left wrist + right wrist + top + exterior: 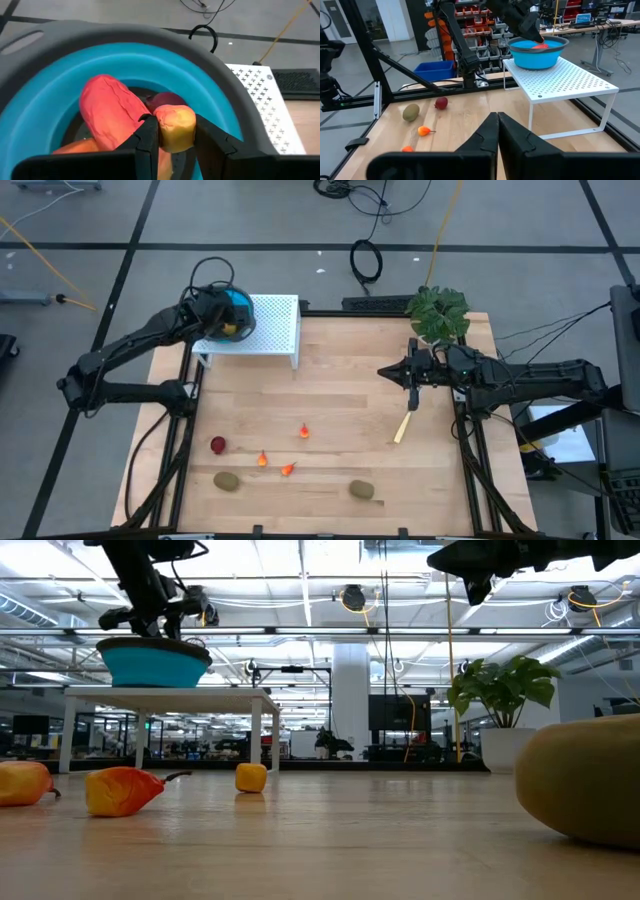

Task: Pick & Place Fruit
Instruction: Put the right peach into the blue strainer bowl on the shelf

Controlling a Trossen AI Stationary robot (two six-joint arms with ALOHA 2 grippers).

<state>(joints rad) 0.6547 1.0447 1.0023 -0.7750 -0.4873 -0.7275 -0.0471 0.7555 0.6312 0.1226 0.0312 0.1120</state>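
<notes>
The left gripper hangs over the blue bowl, fingers clamped on a yellow-orange fruit, ready for dropping. The right gripper, fingers together, waits over the counter.

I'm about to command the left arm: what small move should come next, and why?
Probably open the left hand: it holds a yellow-orange fruit over the blue bowl, above the red fruit already inside, so releasing should drop it in.
</notes>
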